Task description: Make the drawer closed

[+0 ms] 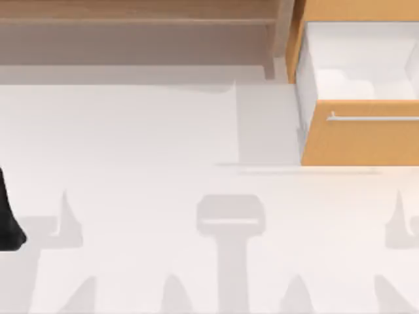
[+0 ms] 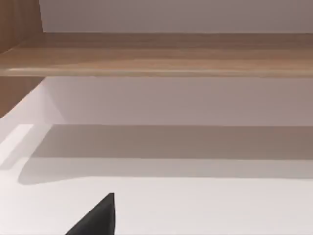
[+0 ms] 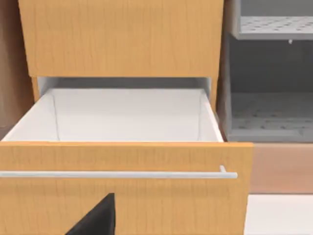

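- At the top view's far right edge: the drawer (image 1: 357,134) stands pulled out toward me, orange-tan front facing the near side of the table, white inner walls exposed behind it. Its silver bar handle (image 1: 373,118) runs left-right along the front, so the long axis of the front lies across the table and the slide axis runs away from me, into the cabinet (image 1: 357,10).
- Same view: the long brown shelf (image 1: 137,19) sits along the far left, not my target. A dark piece of my left arm (image 1: 8,222) shows at the left edge, well apart from the drawer; I judge it parked.
- Left wrist view: looking at the shelf (image 2: 156,54) and bare table (image 2: 195,205). A dark fingertip (image 2: 100,218) of my left gripper pokes in low; can't tell if that gripper is released or clenched.
- Right wrist view: drawer front (image 3: 122,191) dead ahead and near, handle (image 3: 117,174) level across it, open white cavity above it. One dark fingertip (image 3: 98,218) of my right gripper shows in front of the panel; can't tell its grip state, or whether it touches the front.
- Step in hand, my call: right arm pushes. Contact the flat front near the middle of the panel, not off to one end, so the drawer doesn't rack. Push straight along the slide axis, steady, until the front meets the cabinet face. No grasp needed.
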You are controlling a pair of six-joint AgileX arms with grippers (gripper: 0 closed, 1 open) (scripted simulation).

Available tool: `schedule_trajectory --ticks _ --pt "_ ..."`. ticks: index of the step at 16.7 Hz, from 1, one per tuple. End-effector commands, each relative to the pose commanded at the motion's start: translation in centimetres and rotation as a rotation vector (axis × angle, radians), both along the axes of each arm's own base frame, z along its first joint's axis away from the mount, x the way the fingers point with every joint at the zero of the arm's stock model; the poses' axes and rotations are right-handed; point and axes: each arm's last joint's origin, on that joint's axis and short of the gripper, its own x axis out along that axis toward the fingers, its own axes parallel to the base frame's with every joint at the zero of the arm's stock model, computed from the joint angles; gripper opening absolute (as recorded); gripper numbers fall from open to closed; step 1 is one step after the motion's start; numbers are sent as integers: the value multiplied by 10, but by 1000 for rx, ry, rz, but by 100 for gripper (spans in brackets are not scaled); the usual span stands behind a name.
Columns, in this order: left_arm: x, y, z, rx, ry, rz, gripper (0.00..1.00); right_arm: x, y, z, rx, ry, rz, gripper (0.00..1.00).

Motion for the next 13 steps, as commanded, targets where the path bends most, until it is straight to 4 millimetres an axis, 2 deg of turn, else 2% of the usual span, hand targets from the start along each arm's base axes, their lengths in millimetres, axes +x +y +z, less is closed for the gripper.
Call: schedule_trajectory --ticks 3,5,9,13 --pt "0 0 0 0 0 0 100 0 -1 2 0 1 0 100" --pt "0 0 0 0 0 0 100 2 -3 10 0 0 0 100" --pt "0 0 0 0 0 0 100 15 -14 42 -2 -6 -1 100" --pt "0 0 0 0 0 0 100 45 -37 80 -8 -14 -1 100"
